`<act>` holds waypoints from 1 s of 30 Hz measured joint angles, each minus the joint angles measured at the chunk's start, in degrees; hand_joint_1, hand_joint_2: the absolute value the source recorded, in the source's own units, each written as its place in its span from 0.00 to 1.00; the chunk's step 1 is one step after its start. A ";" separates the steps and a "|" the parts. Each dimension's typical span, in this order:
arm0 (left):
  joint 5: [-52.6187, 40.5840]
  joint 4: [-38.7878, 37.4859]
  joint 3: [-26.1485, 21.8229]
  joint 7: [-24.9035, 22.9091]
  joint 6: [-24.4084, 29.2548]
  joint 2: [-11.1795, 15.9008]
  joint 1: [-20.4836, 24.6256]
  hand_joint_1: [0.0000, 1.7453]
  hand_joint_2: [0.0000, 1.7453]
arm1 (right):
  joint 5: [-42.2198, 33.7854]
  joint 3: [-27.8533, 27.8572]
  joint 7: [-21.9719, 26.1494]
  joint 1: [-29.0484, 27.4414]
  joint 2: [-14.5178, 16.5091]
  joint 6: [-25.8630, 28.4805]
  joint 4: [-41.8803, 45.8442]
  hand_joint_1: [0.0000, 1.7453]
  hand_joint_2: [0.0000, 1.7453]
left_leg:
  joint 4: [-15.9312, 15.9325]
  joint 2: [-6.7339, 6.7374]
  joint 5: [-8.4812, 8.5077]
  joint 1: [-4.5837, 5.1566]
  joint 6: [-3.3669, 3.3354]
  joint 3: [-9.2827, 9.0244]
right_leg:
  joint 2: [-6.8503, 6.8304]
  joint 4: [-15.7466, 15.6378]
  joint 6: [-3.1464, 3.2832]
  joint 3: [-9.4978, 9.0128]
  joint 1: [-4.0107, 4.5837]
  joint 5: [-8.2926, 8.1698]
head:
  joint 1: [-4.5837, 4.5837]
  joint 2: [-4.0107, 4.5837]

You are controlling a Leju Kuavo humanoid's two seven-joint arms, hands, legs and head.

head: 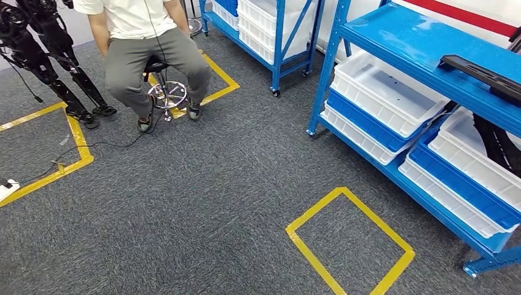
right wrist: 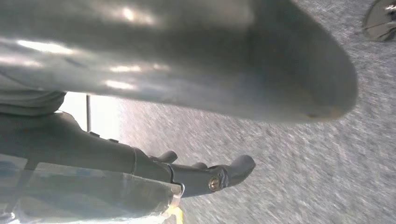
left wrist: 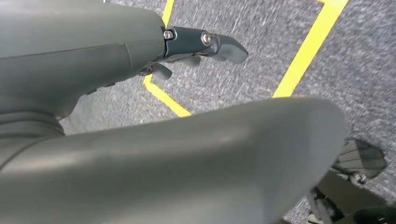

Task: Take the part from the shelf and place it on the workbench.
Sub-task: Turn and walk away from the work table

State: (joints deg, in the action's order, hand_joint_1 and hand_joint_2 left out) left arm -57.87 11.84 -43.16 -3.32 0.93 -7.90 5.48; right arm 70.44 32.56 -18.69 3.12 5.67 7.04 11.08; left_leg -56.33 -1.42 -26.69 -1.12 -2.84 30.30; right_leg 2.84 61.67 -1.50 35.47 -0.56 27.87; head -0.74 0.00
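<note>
Black part (head: 485,77) lies on blue shelf (head: 393,31); left hand (left wrist: 140,60) and right hand (right wrist: 140,163) empty, fingers apart.

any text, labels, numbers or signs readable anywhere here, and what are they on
None: no view shows a readable word, number or brand.
Yellow tape squares on the grey carpet are plain floor markings, without lettering.
The red stripe on the wall behind the blue shelf carries no text.
The white bins and the black part on the shelf show no label.
Both wrist views are blurred, with nothing written in them.

Long black part (head: 480,75) on blue shelf (head: 399,31)
</note>
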 joint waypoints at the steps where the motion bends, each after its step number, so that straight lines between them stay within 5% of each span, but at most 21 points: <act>1: 0.01 -0.01 -0.01 0.00 -0.01 0.02 -0.11 0.00 0.00 | 0.00 -0.01 0.00 0.09 -0.01 0.00 0.00 0.00 0.00 | 0.06 0.72 0.00 0.07 -0.15 0.02 | -1.09 2.75 0.13 1.41 -0.06 1.55 | 0.13 0.00; 3: 0.01 -0.02 -0.01 -0.01 -0.04 0.03 -0.24 0.00 0.00 | 0.00 -0.01 0.00 0.15 -0.02 0.00 0.00 0.00 0.00 | 0.04 2.46 -0.03 0.17 -0.16 0.11 | -1.89 9.35 0.00 4.60 -0.39 4.45 | 0.24 0.00; 5: 0.01 -0.02 -0.01 -0.02 -0.11 -0.01 -0.25 0.00 0.00 | 0.00 -0.01 0.00 -0.01 -0.09 0.01 0.00 0.00 0.00 | -0.01 4.30 -0.12 0.08 0.02 0.16 | -2.28 11.87 -1.03 5.52 -0.91 5.08 | 0.25 0.00; 7: 0.01 -0.02 -0.01 -0.02 -0.19 -0.05 -0.24 0.00 0.00 | 0.00 0.00 0.00 -0.16 -0.26 0.02 0.00 0.00 0.00 | -0.10 5.82 -0.32 -0.21 0.47 0.00 | -3.26 6.19 -2.59 2.12 -1.48 2.79 | 0.27 0.00; 9: 0.02 0.01 -0.01 0.14 -0.33 0.00 -0.24 0.00 0.00 | 0.00 0.00 0.00 -0.06 -0.27 0.01 0.01 0.00 0.00 | -0.35 7.17 -0.77 -0.23 1.44 -0.37 | -5.97 -1.24 -3.28 -2.09 -1.72 0.15 | 0.38 0.00; 11: 0.03 0.03 -0.01 0.46 -0.58 0.05 -0.12 0.00 0.00 | 0.01 -0.01 0.00 0.07 -0.23 -0.01 0.01 0.00 0.00 | -0.57 8.29 -1.18 -0.08 2.48 -0.85 | -7.35 -3.81 -2.37 -3.55 -1.44 -0.97 | 0.30 0.00; 13: 0.04 0.03 -0.01 0.73 -0.81 -0.02 0.22 0.00 0.00 | 0.04 -0.01 0.00 0.04 -0.32 -0.01 0.00 0.00 0.00 | -0.48 9.12 -1.38 -0.37 3.25 -1.37 | -6.15 -3.64 -0.90 -3.29 -1.16 -1.05 | 0.09 0.00; 15: 0.05 0.04 -0.01 0.85 -0.90 -0.05 0.50 0.00 0.00 | 0.13 0.00 0.00 0.01 -0.40 -0.01 0.00 0.00 0.00 | -1.68 7.28 -2.80 -0.87 3.80 -1.26 | -4.79 -3.79 0.19 -3.26 -1.27 -1.18 | -0.22 0.00; 17: 0.04 0.04 -0.01 0.87 -0.89 -0.03 0.47 0.00 0.00 | 0.22 0.01 0.00 0.13 -0.39 0.00 0.00 0.00 0.00 | -6.83 3.64 -6.35 -1.04 3.91 0.82 | -3.39 -3.88 1.02 -3.34 -1.22 -1.47 | -0.62 0.00; 19: -0.06 0.02 -0.01 0.91 -0.92 -0.03 0.19 0.00 0.00 | 0.28 0.01 0.00 0.21 -0.30 -0.02 0.00 0.00 0.00 | -13.80 1.93 -9.49 -0.91 3.75 4.23 | -1.78 -3.85 1.52 -3.22 -0.69 -1.68 | -0.71 0.00; 21: -0.26 0.01 -0.01 1.18 -1.03 -0.03 -0.01 0.00 0.00 | 0.43 0.01 0.00 0.12 -0.26 -0.09 0.00 0.00 0.00 | -15.64 1.51 -8.55 -0.60 3.15 5.76 | -0.30 -3.82 1.67 -3.24 -0.05 -1.76 | -0.73 0.00; 24: -0.38 0.02 0.00 2.28 -1.37 0.13 0.23 0.00 0.00 | 0.78 0.01 0.00 -0.08 -0.06 -0.20 -0.03 0.00 0.00 | -6.92 0.76 -2.59 0.52 0.66 2.73 | 0.96 -3.81 1.78 -3.46 0.77 -1.84 | -0.69 0.00; 26: -0.38 0.07 0.01 2.94 -1.35 0.27 0.48 0.00 0.00 | 0.95 0.00 0.00 -0.10 0.19 -0.27 -0.09 0.00 0.00 | -2.68 0.43 -0.95 1.33 -0.92 1.24 | 1.27 -3.80 1.73 -3.33 0.82 -1.86 | -0.48 0.00; 30: -0.40 0.16 -0.02 3.10 -0.54 0.20 0.59 0.00 0.00 | 1.05 -0.01 0.00 -0.14 0.33 -0.31 -0.16 0.00 0.00 | -0.33 0.93 0.28 1.33 -1.49 0.64 | 0.40 -3.17 0.99 -2.57 0.89 -1.61 | -0.34 0.00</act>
State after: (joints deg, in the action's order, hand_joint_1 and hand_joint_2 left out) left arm -58.27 12.00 -43.18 -0.22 0.39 -7.70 6.08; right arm 71.49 32.55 -18.69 2.98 6.00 6.73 10.92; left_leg -56.66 -0.48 -26.41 0.21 -4.33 30.94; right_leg 3.24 58.51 -0.51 32.90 0.33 26.27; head -1.09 0.00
